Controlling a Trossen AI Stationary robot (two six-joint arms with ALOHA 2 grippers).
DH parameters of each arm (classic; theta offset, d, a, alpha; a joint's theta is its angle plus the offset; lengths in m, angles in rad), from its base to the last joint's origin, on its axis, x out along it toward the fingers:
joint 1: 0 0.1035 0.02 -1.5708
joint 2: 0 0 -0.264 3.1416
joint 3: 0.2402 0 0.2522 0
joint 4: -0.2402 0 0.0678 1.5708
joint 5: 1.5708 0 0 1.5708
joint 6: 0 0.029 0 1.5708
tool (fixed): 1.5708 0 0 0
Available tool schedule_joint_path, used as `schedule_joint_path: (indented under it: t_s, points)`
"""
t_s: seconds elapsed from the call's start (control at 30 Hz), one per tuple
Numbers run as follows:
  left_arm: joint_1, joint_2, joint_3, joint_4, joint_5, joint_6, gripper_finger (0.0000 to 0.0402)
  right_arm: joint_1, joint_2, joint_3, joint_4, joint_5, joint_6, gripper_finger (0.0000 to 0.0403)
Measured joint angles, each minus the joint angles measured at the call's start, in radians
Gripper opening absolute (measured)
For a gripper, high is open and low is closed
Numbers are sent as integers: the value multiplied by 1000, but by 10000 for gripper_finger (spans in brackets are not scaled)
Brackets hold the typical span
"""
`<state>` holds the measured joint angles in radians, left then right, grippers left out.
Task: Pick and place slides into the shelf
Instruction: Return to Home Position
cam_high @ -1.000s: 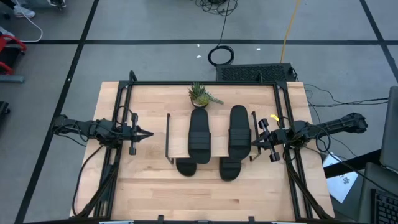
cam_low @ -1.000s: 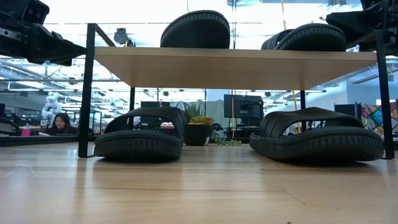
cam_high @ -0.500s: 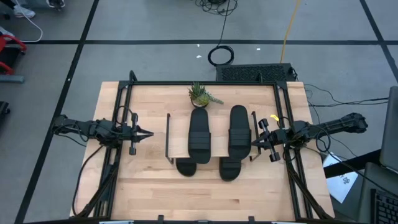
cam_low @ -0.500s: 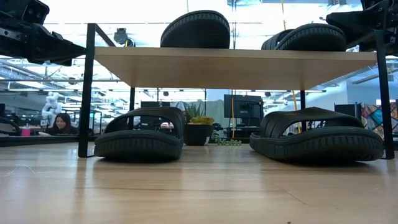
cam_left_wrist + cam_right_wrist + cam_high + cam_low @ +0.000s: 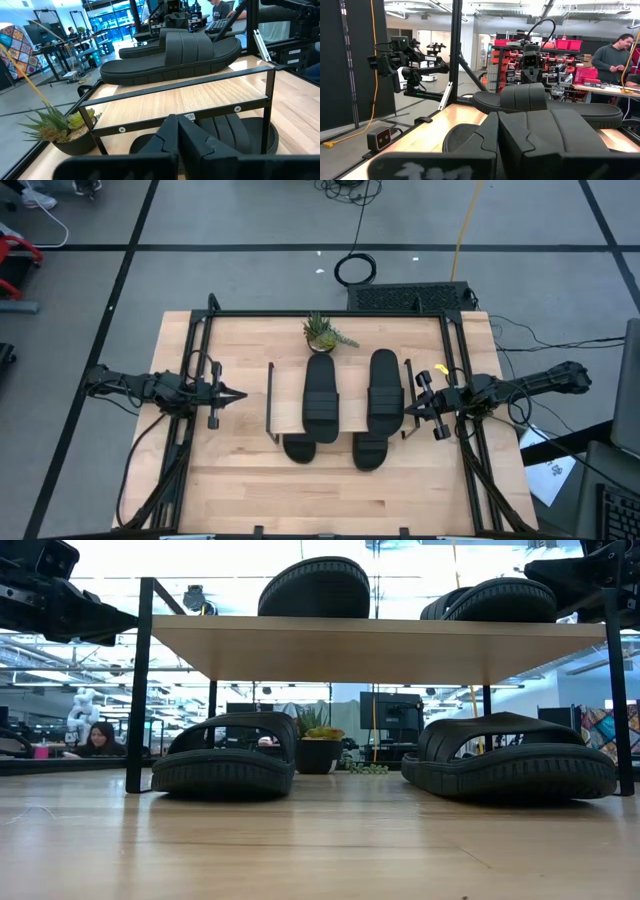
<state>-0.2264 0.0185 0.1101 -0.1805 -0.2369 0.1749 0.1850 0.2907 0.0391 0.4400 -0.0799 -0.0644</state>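
The shelf [image 5: 352, 405] stands mid-table, a light wood board [image 5: 380, 645] on thin black end frames. Two black slides [image 5: 320, 395] [image 5: 384, 390] lie side by side on the board, soles down. Two more slides [image 5: 225, 755] [image 5: 510, 755] rest on the tabletop beneath it, their near ends [image 5: 298, 448] [image 5: 368, 452] sticking out. My left gripper [image 5: 240, 394] is shut and level, left of the shelf. My right gripper [image 5: 405, 412] is shut beside the shelf's right end. Both hold nothing.
A small potted plant [image 5: 322, 333] stands at the table's far edge behind the shelf. A black frame [image 5: 205, 320] borders the table. Bare wood [image 5: 330, 500] lies between the shelf and the near edge. A person [image 5: 98, 738] sits in the room beyond.
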Motion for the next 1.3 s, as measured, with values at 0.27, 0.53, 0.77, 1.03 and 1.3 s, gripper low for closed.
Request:
schedule_joint_path:
  t_s: [0.27,0.53,0.77,1.03,1.3]
  points:
    - [0,0,0,0,0,0,26,0,0,0,0,0,0,0]
    - [0,0,0,0,0,0,18,0,0,0,0,0,0,0]
    - [0,0,0,0,0,0,1,0,0,0,0,0,0,0]
    - [0,0,0,0,0,0,24,0,0,0,0,0,0,0]
    - [0,0,0,0,0,0,24,0,0,0,0,0,0,0]
